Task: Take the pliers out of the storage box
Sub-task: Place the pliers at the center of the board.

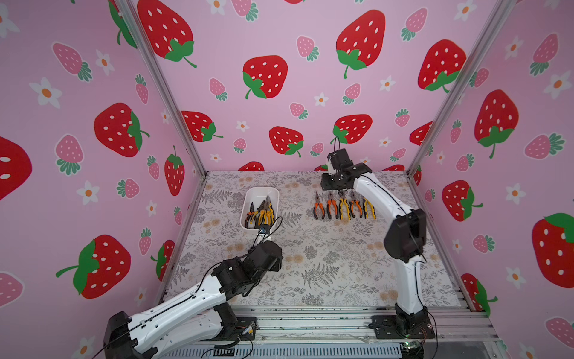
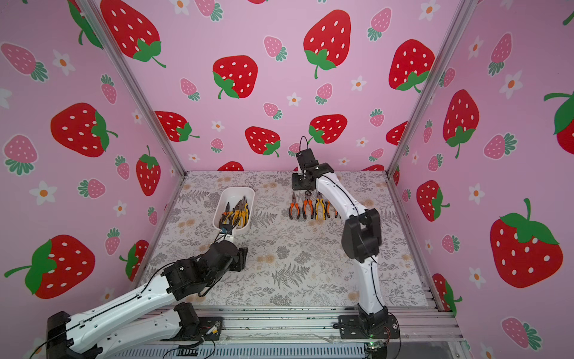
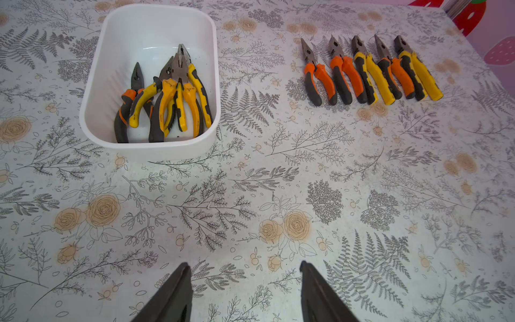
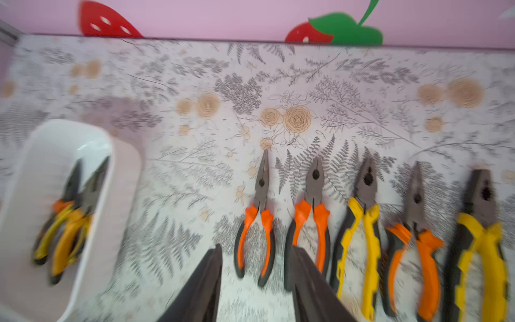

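Four pliers remain in the box, by my count from the left wrist view; they overlap, so one more could be hidden underneath. Five more lie in a row on the table, side by side and clear of the box.

Left claw: jaws parted, nothing between them, bare table showing in the gap. In both top views it sits just short of the box's near end, on the side facing the arm bases.

Right claw: jaws apart and empty, hanging over the row, well apart from the box. Its wrist view is blurred, so I do not trust it for fine detail.

Relation that matters: the box lies straight ahead of the left claw, away from the bases. The boxed pliers run along the box's length, noses toward the back wall, handles toward the left claw. The left arm is plainly the nearer one.

Judgement: the task is a little over half done. The next pick falls to the left arm, reaching forward over the near wall and down onto a handle end. The jaws should close across the handles, not along them.

Risk: the handles are interlaced, so lifting one may drag a neighbour or tip the box.
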Tool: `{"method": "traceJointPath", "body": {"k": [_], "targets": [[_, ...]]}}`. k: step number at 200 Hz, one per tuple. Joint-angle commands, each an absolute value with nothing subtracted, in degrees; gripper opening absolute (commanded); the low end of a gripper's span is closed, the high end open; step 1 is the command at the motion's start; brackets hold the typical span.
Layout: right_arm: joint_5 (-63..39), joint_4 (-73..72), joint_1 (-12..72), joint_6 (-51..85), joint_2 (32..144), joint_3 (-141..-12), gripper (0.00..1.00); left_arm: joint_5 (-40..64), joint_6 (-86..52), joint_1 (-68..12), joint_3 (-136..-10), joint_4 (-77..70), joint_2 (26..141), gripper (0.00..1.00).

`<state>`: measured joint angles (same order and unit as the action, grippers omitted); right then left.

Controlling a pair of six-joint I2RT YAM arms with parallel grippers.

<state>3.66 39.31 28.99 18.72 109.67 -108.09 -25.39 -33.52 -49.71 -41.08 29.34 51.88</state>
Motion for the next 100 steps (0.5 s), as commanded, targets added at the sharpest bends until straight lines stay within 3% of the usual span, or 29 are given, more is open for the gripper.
{"method": "traceJointPath", "body": {"k": [1,35,100], "targets": [[3.1,32.4,30.9,21.6,95.2,-88.9,0.45,-20.1,-30.2,-45.7,-45.1,28.8,54.3,0.65],[5.9,24.6,35.4,24.9,78.1,-62.6,0.44,-9.3,-27.9,-33.5,-50.9,29.4,61.5,0.64],[14.7,16.5,41.0,25.6,64.3,-44.3,0.44,-2.3,-21.5,-19.2,-61.9,33.6,75.5,0.61]]}}
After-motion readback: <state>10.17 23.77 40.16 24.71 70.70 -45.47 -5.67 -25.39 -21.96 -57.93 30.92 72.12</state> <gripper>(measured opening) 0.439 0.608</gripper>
